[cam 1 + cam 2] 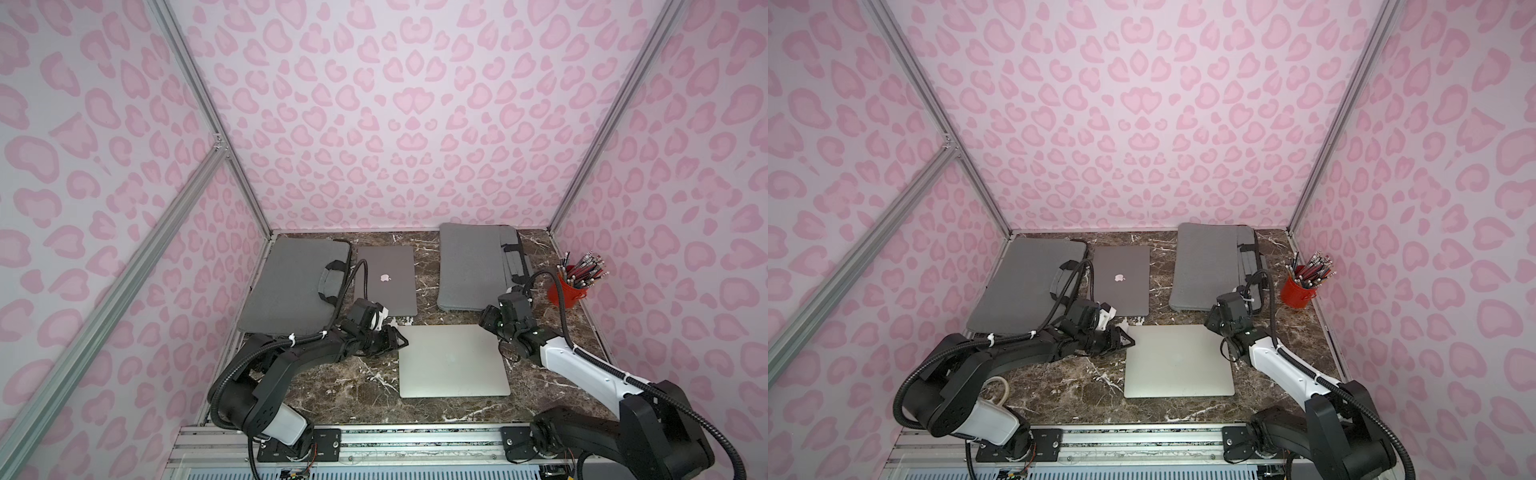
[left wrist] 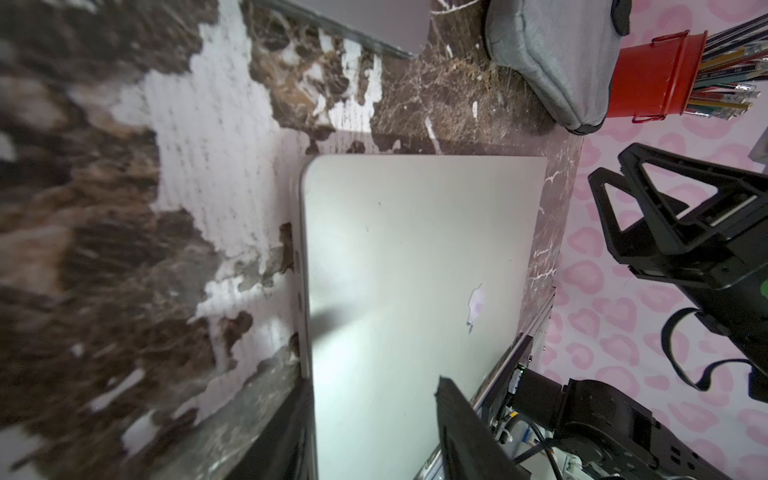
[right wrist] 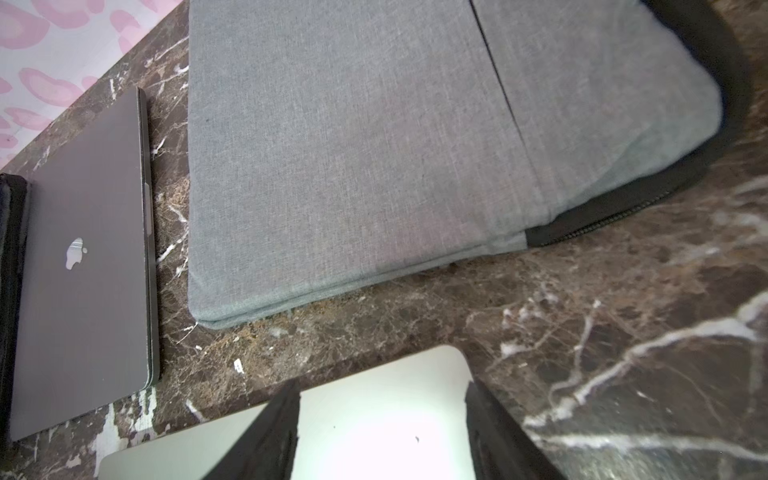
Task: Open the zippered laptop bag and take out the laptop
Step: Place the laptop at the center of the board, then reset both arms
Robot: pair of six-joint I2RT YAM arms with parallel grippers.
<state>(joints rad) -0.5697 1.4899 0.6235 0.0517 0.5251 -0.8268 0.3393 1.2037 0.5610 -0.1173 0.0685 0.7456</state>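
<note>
A closed silver laptop [image 1: 453,361] lies flat on the marble table, near the front middle. My left gripper [image 1: 400,338] is at its far left corner, turned sideways and open. The lid [image 2: 415,270] shows in the gap between its fingers, and nothing is gripped. My right gripper [image 1: 487,328] hovers open over the far right corner [image 3: 374,415] with its jaws apart. Behind the laptop on the right lies a grey zippered laptop bag [image 1: 469,270], flat, with its black zipper edge [image 3: 623,212] showing. A second grey bag [image 1: 295,286] with handles lies at the back left.
A dark grey laptop [image 1: 386,278] with a logo lies between the two bags. A red cup of pencils [image 1: 567,291] stands at the right edge, close to the right arm's cable. Pink patterned walls enclose the table on three sides.
</note>
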